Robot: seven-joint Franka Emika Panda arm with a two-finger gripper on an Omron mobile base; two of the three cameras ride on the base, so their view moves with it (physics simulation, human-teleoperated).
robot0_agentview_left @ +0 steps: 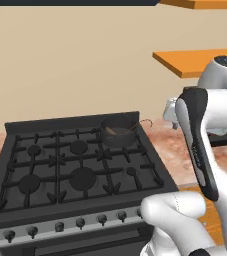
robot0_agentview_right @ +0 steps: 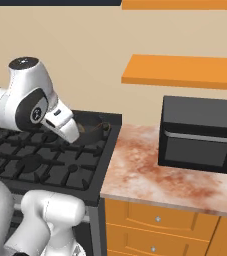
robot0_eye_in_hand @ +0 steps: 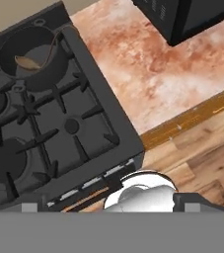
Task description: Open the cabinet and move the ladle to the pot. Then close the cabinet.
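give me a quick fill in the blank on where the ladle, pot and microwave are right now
The ladle lies inside the ____.
The pot sits on the stove's back ____ burner, seen from the front.
The black microwave stands on the ____ to the right of the stove.
The ladle's hooked handle sticks out over the pot's ____.

Missing words: pot; right; counter; rim

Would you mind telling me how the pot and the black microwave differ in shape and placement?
The pot is round and open-topped; the microwave is a closed box. The pot sits on a rear stove burner, the microwave on the speckled counter. The pot holds the ladle. Both are dark.
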